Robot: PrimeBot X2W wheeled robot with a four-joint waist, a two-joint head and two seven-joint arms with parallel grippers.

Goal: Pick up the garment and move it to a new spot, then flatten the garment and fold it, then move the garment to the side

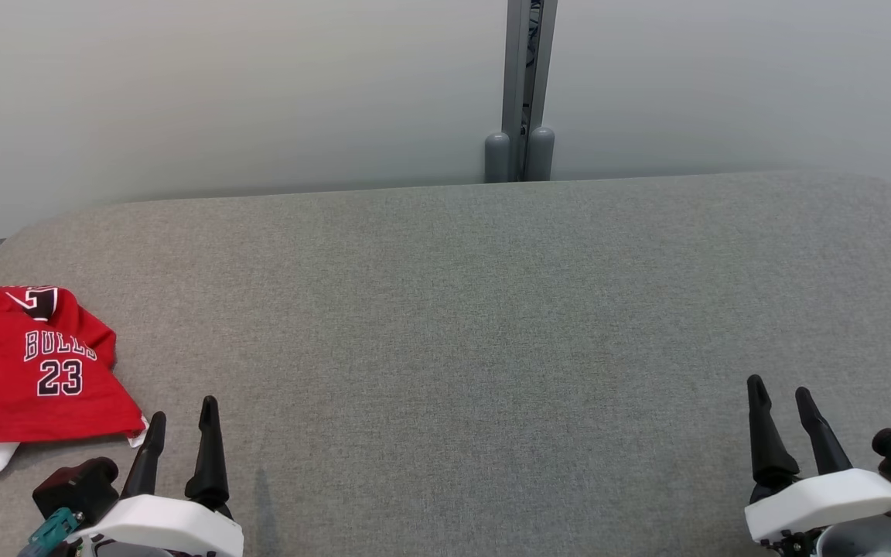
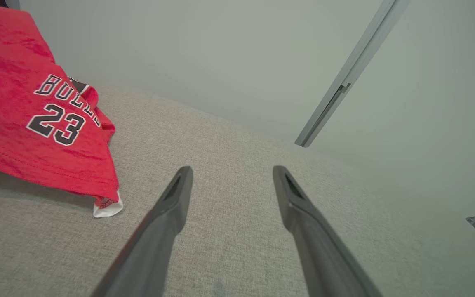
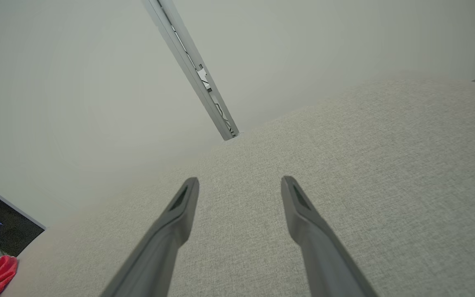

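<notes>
The garment [image 1: 35, 371] is laid at the table's [image 1: 492, 309] left edge, just beyond the left gripper [image 1: 182, 410]. The right gripper [image 1: 778, 387] is placed well apart, at the near right.

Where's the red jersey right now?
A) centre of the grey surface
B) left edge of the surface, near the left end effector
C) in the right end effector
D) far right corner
B: the red jersey lies crumpled at the left edge of the grey surface, just beyond the open left end effector; the right end effector is open and empty.
</notes>
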